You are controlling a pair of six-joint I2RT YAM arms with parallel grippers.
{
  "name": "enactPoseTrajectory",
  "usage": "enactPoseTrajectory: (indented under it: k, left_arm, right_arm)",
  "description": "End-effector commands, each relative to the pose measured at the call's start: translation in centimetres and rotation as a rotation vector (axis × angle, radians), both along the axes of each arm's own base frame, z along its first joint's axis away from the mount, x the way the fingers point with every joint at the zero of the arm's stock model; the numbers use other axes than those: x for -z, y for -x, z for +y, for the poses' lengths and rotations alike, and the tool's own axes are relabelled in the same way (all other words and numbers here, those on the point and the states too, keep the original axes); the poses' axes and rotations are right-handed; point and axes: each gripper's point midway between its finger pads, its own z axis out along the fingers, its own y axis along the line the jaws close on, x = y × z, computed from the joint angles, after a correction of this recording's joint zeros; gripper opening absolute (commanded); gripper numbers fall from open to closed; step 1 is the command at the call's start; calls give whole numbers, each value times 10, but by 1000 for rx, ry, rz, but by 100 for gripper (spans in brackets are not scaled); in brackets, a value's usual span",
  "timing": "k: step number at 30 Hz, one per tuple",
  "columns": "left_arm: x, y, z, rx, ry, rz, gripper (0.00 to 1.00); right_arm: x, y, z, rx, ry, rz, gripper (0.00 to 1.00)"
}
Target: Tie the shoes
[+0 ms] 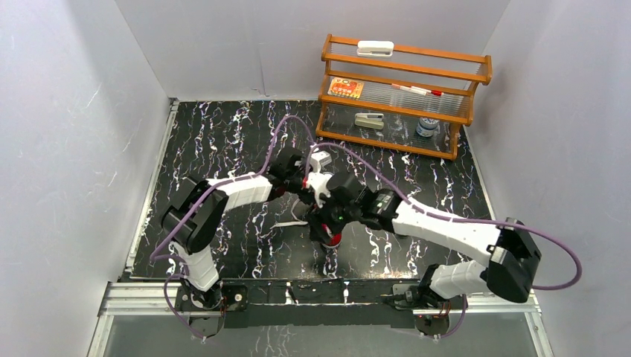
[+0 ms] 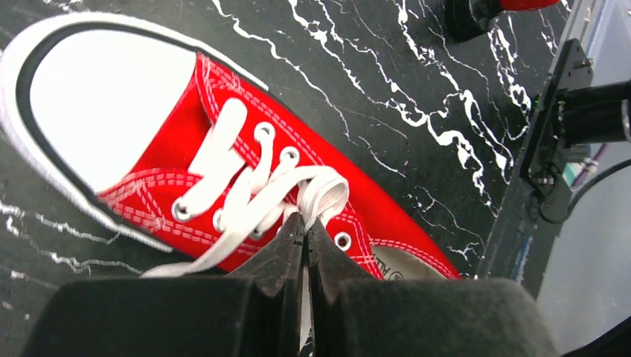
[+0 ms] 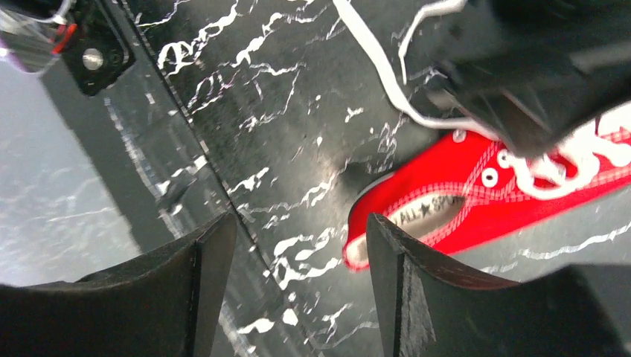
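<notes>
2 arms [image 1: 238,190] bent over sneaker [image 2: 175,141], left jaws pinching lace [image 2: 321,195], right jaws apart

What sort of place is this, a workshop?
Probably a robot test bench in a lab: white walls box in a black table, two arms are bolted at its edge, and a lone red sneaker lies between them.

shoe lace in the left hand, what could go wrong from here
1. The left hand is shut on the lace just above the shoe; a pull may drag the shoe, since the open right hand isn't holding it.
2. Both hands crowd above the shoe, so they could bump.
</notes>
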Motion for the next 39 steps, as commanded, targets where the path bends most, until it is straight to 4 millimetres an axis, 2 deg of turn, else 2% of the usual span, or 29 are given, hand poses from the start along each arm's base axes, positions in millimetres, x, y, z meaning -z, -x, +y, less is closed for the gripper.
enactPoseTrajectory:
  k: [1, 4, 6, 11, 16, 23, 27, 33, 36, 39]
  left_arm:
    - [-7, 8, -3, 105, -34, 91, 0]
    - [-6, 8, -3, 150, -52, 111, 0]
    - [-6, 6, -3, 163, -56, 129, 0]
    - [-3, -3, 1, 181, -59, 153, 0]
    - [-1, -12, 12, 174, -85, 142, 0]
    - [-10, -12, 16, 228, -37, 157, 0]
    - [-11, -12, 14, 243, -20, 174, 0]
    - [-11, -12, 12, 247, -12, 195, 0]
    - [-9, -12, 13, 242, -21, 197, 0]
    - [-7, -11, 17, 238, -38, 191, 0]
  right_arm:
    - [1, -26, 34, -55, -42, -303, 71]
    - [-1, -31, 53, -102, -111, -439, 67]
    - [4, -36, 59, -102, -127, -491, 64]
    - [18, -55, 75, -71, -91, -524, 60]
    - [31, -79, 85, 63, -63, -537, 56]
    - [55, -95, 101, 16, -4, -607, 55]
    - [66, -111, 101, 70, 49, -637, 52]
    - [89, -123, 99, 137, 120, -622, 50]
    - [102, -121, 96, 147, 136, -589, 49]
    - [115, -113, 93, 130, 145, -539, 39]
